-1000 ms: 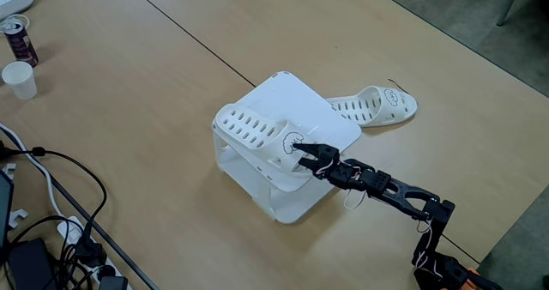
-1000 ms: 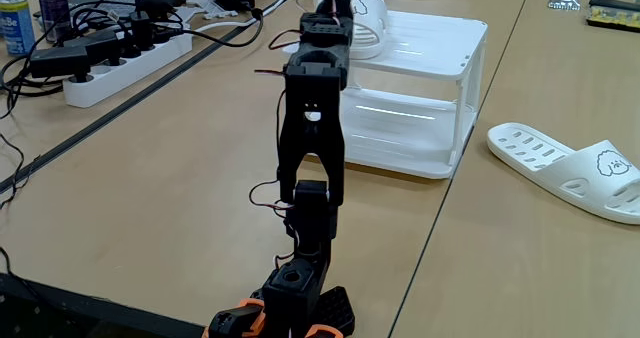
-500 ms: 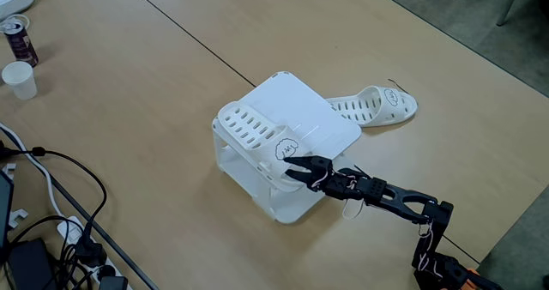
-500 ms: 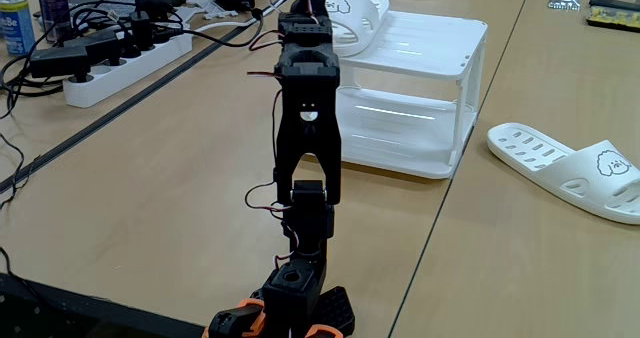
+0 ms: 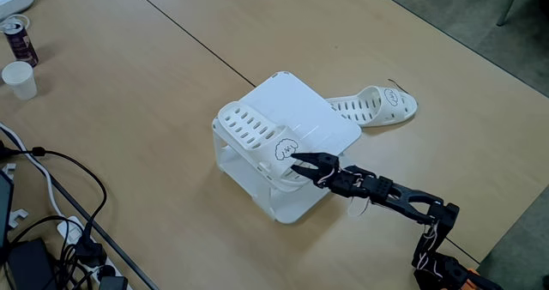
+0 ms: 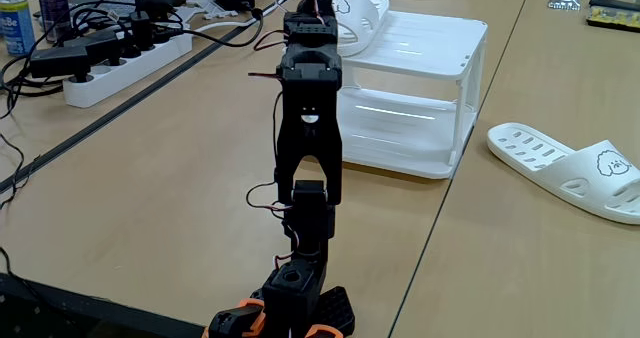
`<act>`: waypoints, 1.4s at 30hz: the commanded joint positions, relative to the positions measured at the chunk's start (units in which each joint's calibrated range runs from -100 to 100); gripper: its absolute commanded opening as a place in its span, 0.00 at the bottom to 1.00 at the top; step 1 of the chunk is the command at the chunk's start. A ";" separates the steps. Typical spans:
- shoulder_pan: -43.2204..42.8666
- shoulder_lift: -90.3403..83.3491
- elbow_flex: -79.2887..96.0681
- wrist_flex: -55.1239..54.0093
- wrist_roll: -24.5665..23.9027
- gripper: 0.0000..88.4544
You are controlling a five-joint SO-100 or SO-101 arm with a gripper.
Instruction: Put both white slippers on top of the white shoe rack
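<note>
1. One slipper [image 5: 257, 137] lies flat on the white shoe rack [image 5: 300, 110], its strap close to the parted fingers.
2. Now the gripper [image 5: 300, 160] stands open just behind that strap, having drawn back slightly and holding nothing.
3. Its strap carries a small dark cartoon face, turned toward the fingertips; the ribbed, slotted sole stretches away beyond them.
4. Well off to the gripper's side, the second slipper [image 6: 578, 169] rests on the table [image 5: 129, 84], sole down, beside the rack.
</note>
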 commanded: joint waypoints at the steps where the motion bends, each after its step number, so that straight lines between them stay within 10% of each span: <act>1: 0.43 -9.33 3.27 -0.33 0.42 0.15; 12: 7.58 -26.57 15.08 -0.33 0.42 0.15; 19: 29.29 -27.25 11.75 -0.33 0.42 0.15; 42: 46.56 33.16 -34.80 -0.76 0.42 0.01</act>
